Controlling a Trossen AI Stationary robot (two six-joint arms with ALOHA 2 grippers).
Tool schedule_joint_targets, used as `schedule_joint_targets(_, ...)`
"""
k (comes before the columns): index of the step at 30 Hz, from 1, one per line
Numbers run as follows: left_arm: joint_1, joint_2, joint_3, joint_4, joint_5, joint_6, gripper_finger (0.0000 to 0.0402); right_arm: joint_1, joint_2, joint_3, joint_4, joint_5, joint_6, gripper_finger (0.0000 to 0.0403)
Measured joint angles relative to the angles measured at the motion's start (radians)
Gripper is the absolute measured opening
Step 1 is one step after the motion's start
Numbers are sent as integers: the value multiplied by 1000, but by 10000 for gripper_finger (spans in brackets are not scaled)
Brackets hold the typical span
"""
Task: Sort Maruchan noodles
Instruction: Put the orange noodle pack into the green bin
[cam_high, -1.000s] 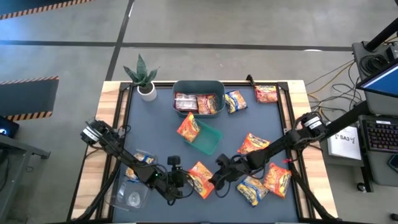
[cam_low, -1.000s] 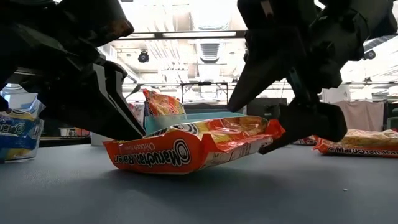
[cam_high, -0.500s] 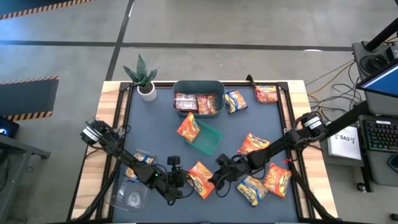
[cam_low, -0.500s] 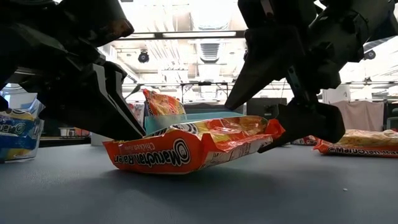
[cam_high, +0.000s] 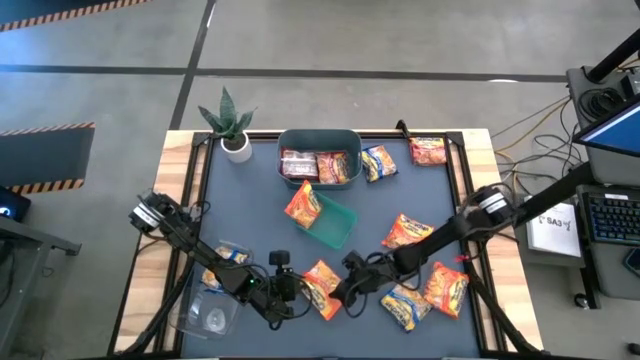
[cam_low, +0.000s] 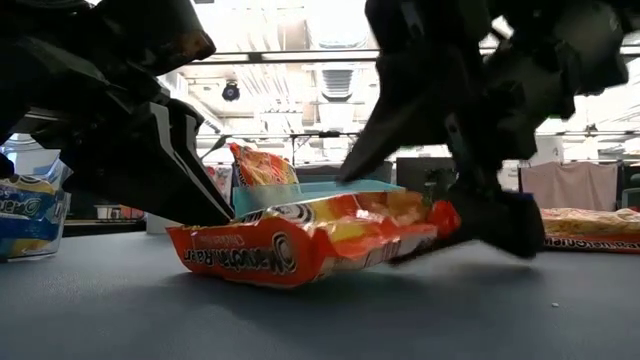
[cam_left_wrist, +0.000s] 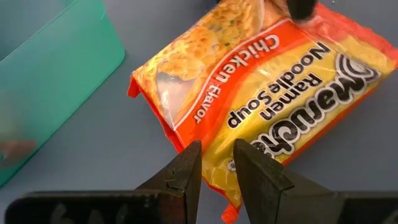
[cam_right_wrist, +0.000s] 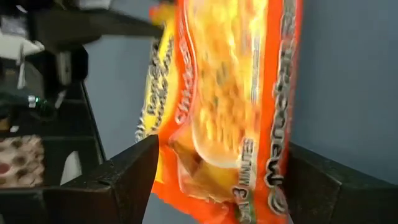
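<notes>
An orange-red Maruchan packet (cam_high: 320, 288) lies near the table's front edge between my two grippers. My left gripper (cam_high: 290, 290) is at its left end, fingers close together on the packet's edge (cam_left_wrist: 216, 168). My right gripper (cam_high: 350, 285) is at its right end, open wide, with the packet (cam_right_wrist: 230, 112) between its fingers. In the low view the packet (cam_low: 300, 245) rests on the table, its right end slightly raised. My left gripper pinches the packet's long edge near a corner (cam_left_wrist: 217, 158) between its two fingers, coming slanting from above and from the table's left. The packet's left end stays on the table. My right gripper's lower finger (cam_low: 500, 220) lies against the packet's right end (cam_low: 445, 215), coming from the table's right. Its other finger stands above the packet; whether it touches cannot be told.
A green tray (cam_high: 338, 225) with an orange packet leaning on it (cam_high: 302, 203) stands behind. A grey-teal tub (cam_high: 320, 135) holds dark red packets. More packets lie at right (cam_high: 406, 230) (cam_high: 445, 288) (cam_high: 405, 303) and far right (cam_high: 428, 150). Yellow-blue packets (cam_high: 225, 262) and a clear container (cam_high: 205, 310) are at left.
My right gripper has moved toward the table's left, over the packet's right end, staying open. The packet has shifted a little under it, while its left end stays at my left gripper.
</notes>
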Motion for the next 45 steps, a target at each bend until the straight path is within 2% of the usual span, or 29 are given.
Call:
schedule_joint_targets(4, -1, 0, 0, 3, -12, 0, 81, -9, 41, 2, 80, -28, 6, 276)
schedule_joint_targets(10, -7, 0, 0, 7, -22, 0, 81, -22, 27, 0, 83, -41, -21, 264)
schedule_joint_targets(30, -22, 1, 0, 27, -67, 10, 81, -31, 18, 0, 80, -41, -47, 180)
schedule_joint_targets(36, -29, 1, 24, 14, -71, 66, 81, -36, 18, 0, 80, -56, -73, 175)
schedule_joint_targets(45, -81, -44, 30, -8, -230, 106, 82, -40, 3, 0, 81, -56, -124, 166)
